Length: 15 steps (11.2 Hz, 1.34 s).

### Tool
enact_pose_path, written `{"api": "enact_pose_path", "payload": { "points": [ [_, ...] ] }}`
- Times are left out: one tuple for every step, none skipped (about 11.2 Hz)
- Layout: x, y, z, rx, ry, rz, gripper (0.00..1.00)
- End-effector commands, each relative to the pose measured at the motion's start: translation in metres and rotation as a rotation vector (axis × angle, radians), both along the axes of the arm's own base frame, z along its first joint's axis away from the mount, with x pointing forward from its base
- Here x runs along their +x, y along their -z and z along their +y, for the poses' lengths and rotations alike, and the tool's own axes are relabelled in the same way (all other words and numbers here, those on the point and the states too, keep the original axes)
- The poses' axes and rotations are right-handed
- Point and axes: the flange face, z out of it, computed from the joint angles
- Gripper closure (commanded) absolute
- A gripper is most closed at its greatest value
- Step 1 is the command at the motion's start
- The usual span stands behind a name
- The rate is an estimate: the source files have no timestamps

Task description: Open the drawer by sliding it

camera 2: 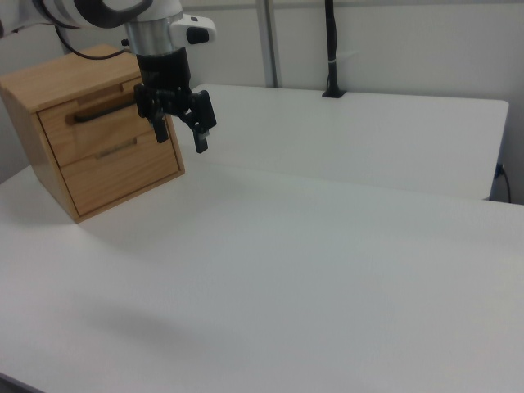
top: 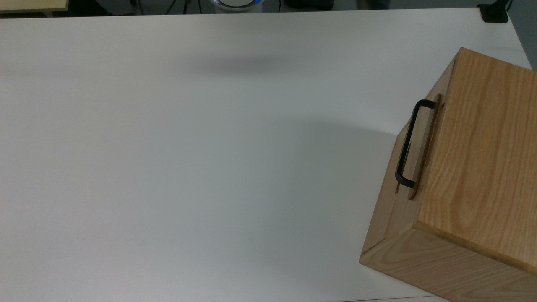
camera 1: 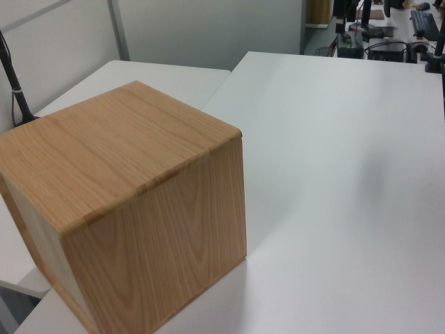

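In the top view, a white tabletop (top: 188, 167) takes up most of the picture. A wooden cabinet (top: 482, 167) stands at the top view's right edge, turned at an angle. The drawer (top: 424, 151) sits in the cabinet face that looks toward the top view's left, with its front panel just proud of that face. Its black handle (top: 409, 144) runs along the panel as a U-shaped bar. A soft shadow lies on the tabletop near the top of the picture.

In the left view, the cabinet (camera 1: 132, 223) stands in the near left corner of the tabletop (camera 1: 348, 209), showing its top and two plain sides. A second white table (camera 1: 139, 76) lies behind it, touching or just beside the first. A black pole (camera 1: 14, 83) rises at the left view's left edge.

In the right view, the cabinet (camera 2: 90, 131) stands at the far left of the tabletop (camera 2: 286, 278). The drawer (camera 2: 98, 123) is the upper of two fronts and looks closed, its handle (camera 2: 102, 110) lying flat across it. The gripper (camera 2: 182, 131) hangs from the white arm (camera 2: 106, 12) well away from the cabinet, only overlapping the drawer's right end in this view, above the tabletop. Its fingers (camera 2: 201, 135) are spread apart and pinch nothing. They point downward, far from the handle. A black pole (camera 2: 332, 49) stands at the back edge.
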Motion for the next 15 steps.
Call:
{"api": "enact_pose_path", "payload": {
  "points": [
    [-0.018, 0.004, -0.002, 0.032, 0.003, 0.101, 0.0],
    [-0.02, 0.006, 0.004, 0.036, -0.013, 0.129, 0.0],
    [-0.019, 0.008, 0.008, 0.036, -0.01, 0.135, 0.0],
    [-0.017, 0.012, 0.01, 0.044, -0.013, 0.14, 0.0],
    [-0.015, 0.014, 0.016, 0.052, -0.02, 0.14, 0.0],
    [-0.014, 0.02, 0.016, 0.054, -0.021, 0.147, 0.0],
    [-0.009, 0.023, 0.016, 0.053, -0.021, 0.139, 0.0],
    [-0.007, 0.024, 0.016, 0.06, -0.02, 0.137, 0.0],
    [-0.007, 0.023, 0.018, 0.089, -0.019, 0.133, 0.0],
    [-0.009, 0.021, 0.016, 0.152, -0.01, 0.127, 0.0],
    [-0.01, 0.02, 0.012, 0.199, 0.003, 0.12, 0.0],
    [-0.012, 0.019, 0.01, 0.223, 0.01, 0.126, 0.0],
    [-0.012, 0.021, 0.007, 0.265, 0.014, 0.133, 0.0],
    [-0.012, 0.021, -0.001, 0.285, 0.046, 0.128, 0.0],
    [-0.01, 0.02, 0.01, 0.278, 0.069, 0.129, 0.0]
  ]
}}
